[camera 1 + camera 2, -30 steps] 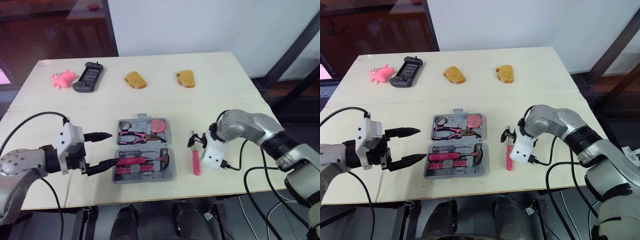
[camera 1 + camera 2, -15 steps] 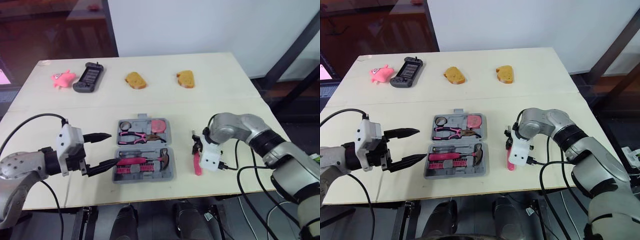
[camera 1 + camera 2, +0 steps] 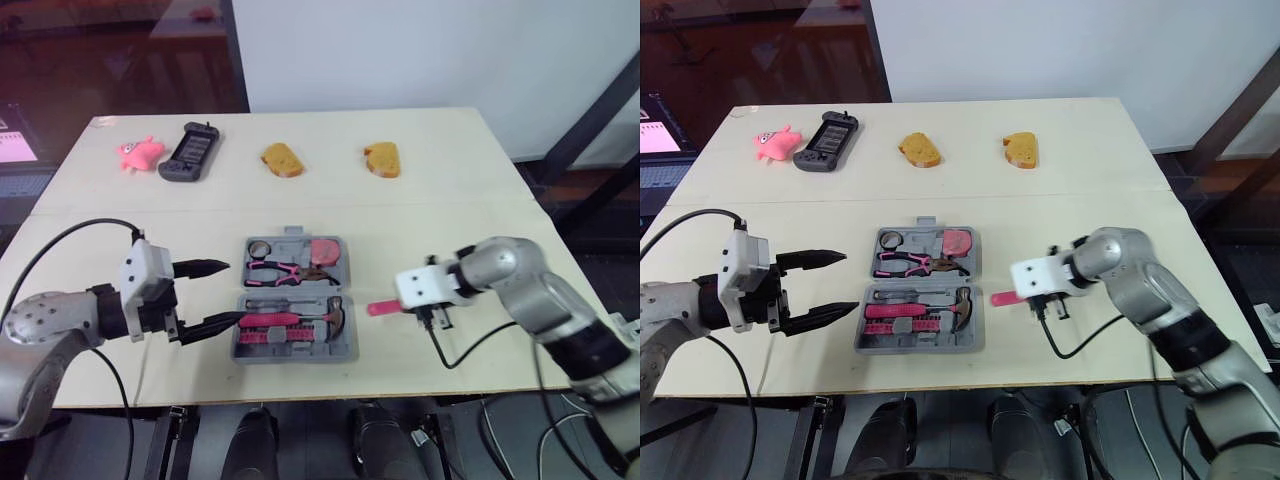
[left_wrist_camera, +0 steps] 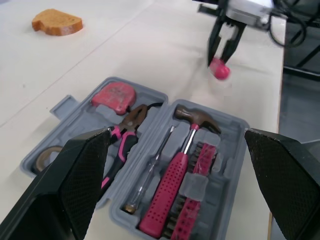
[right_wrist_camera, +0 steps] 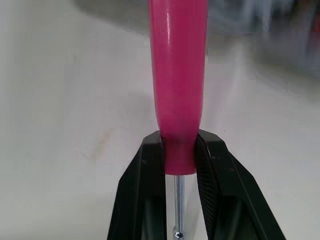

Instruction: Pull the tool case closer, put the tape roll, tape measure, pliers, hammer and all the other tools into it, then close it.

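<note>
I find the table (image 3: 420, 215) carrying the tool case (image 3: 296, 291), which lies open and flat with both halves facing up. The left gripper (image 3: 232, 292) hovers just off the case's left edge, its fingers spread wide and holding nothing. The right gripper (image 5: 178, 142) sits off the case's right side, fingers closed on the neck of a pink-handled screwdriver (image 3: 381, 308). The handle points toward the case and stops short of its right edge. In the case's near half I note the hammer (image 4: 172, 187), seated with its head toward the right edge. The far half holds the pliers (image 4: 125, 132), the pink tape measure (image 4: 114, 95) and the tape roll (image 3: 257, 248). Well beyond the case's far side lie a black handheld console (image 3: 190, 153), two bread pieces (image 3: 282, 160) (image 3: 383, 159) and a pink toy (image 3: 140, 153).
</note>
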Tool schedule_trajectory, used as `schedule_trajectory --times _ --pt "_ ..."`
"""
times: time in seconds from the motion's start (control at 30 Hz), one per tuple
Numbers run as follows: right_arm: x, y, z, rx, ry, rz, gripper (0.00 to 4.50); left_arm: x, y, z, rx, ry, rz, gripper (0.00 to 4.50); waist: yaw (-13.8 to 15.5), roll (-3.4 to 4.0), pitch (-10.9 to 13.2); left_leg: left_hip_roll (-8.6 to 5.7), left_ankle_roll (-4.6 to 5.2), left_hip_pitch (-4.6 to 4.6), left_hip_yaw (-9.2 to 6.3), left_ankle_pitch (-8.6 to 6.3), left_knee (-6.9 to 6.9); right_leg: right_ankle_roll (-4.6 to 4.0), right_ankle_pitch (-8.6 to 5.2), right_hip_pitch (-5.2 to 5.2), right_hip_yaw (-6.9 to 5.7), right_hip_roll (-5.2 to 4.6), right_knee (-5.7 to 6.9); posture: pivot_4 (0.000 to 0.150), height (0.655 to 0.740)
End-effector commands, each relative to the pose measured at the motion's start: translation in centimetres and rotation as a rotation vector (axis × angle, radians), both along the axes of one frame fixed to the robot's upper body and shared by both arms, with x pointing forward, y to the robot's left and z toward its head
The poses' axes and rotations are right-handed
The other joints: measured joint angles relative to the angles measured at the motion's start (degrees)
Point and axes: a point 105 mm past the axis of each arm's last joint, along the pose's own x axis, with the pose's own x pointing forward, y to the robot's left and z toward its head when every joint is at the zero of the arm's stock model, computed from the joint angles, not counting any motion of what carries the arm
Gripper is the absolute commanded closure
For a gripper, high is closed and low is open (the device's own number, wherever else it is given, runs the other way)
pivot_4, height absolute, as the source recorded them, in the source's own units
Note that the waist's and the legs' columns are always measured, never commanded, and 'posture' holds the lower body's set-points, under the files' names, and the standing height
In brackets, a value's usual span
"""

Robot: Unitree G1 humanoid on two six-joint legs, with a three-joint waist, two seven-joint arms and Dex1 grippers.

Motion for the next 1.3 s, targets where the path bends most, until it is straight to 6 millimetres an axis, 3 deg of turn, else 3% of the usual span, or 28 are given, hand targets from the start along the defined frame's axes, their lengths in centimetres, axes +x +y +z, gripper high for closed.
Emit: schedule_trajectory --times 0.03,0.17,0.33,0.53,0.77,0.8,0.87,1.0,1.03,1.17,1.3 --pt "-1.8 0.6 0.1 0.197 0.166 -0.350 4.19 0.2 -0.4 0.6 0.008 -0.036 -0.032 0.00 -0.08 -0.03 -0.02 0.02 0.00 0.00 0.00 0.00 -0.01 -0.04 -0.01 -0.02 0.00 0.03 0.00 0.150 0.7400" --pt "-0.8 0.5 -1.3 0.321 0.223 -0.689 4.19 0.4 -0.5 0.6 0.012 -0.035 -0.044 0.00 -0.76 -0.05 -0.03 0.03 0.00 -0.01 -0.02 0.00 -0.07 0.10 0.06 -0.04 0.01 0.06 0.00 0.150 0.7400" --pt "1.8 0.3 -1.8 0.381 0.135 -0.869 4.19 0.4 -0.6 0.8 0.020 -0.050 -0.045 0.00 -0.89 -0.12 -0.06 0.00 0.00 -0.10 -0.02 0.00 -0.06 0.14 0.08 -0.11 0.01 0.02 -0.03 0.150 0.7400" --pt "4.6 0.9 -2.0 0.397 0.044 -0.908 4.19 -0.1 -0.6 1.0 0.011 -0.055 -0.048 0.00 -1.03 -0.16 -0.08 0.01 0.00 -0.10 -0.01 0.00 -0.07 0.16 0.10 -0.11 0.02 0.04 -0.02 0.150 0.7400" --pt "5.4 1.5 -2.0 0.395 0.012 -0.882 4.19 -0.6 -0.5 1.2 -0.004 -0.059 -0.054 0.00 -1.23 -0.25 -0.14 0.03 0.00 -0.09 -0.02 0.00 -0.07 0.16 0.10 -0.10 0.02 0.05 -0.02 0.150 0.7400" --pt "5.5 1.5 -1.7 0.399 0.003 -0.880 3.13 -0.7 -0.5 1.2 -0.005 -0.059 -0.056 0.00 -1.22 -0.22 -0.12 0.03 0.00 -0.09 -0.02 0.00 -0.07 0.16 0.10 -0.10 0.02 0.05 -0.02 0.150 0.7400" --pt "5.5 1.3 -0.9 0.400 -0.029 -0.866 2.31 -0.8 -0.6 1.3 -0.009 -0.063 -0.063 0.00 -1.03 -0.19 -0.10 0.02 0.00 -0.10 -0.01 0.00 -0.10 0.16 0.10 -0.14 0.02 0.05 -0.01 0.150 0.7400" --pt "5.1 1.4 1.5 0.443 -0.052 -0.831 0.22 -0.7 -0.5 1.4 -0.020 -0.071 -0.075 0.00 -0.88 -0.17 -0.09 0.02 0.00 -0.13 -0.02 0.00 -0.17 0.20 0.10 -0.19 0.01 0.05 -0.02 0.150 0.7400" --pt "4.9 1.6 1.9 0.470 -0.032 -0.832 0.04 -0.7 -0.5 1.4 -0.021 -0.071 -0.078 0.00 -0.89 -0.18 -0.09 0.02 0.01 -0.13 -0.02 0.00 -0.16 0.20 0.10 -0.19 0.01 0.05 -0.02 0.150 0.7400" --pt "4.7 1.3 3.3 0.515 -0.098 -0.783 0.04 -0.5 -0.6 1.4 -0.024 -0.070 -0.087 0.00 -0.89 -0.18 -0.09 0.02 0.01 -0.12 -0.02 0.00 -0.15 0.18 0.10 -0.18 0.01 0.06 -0.02 0.150 0.7400" --pt "4.3 1.5 2.3 0.535 -0.276 -0.687 0.04 -0.3 -0.7 1.3 -0.025 -0.070 -0.097 0.00 -0.68 -0.22 -0.12 0.02 0.01 -0.14 -0.02 -0.01 -0.16 0.21 0.08 -0.17 -0.01 0.05 -0.06 0.150 0.7400"
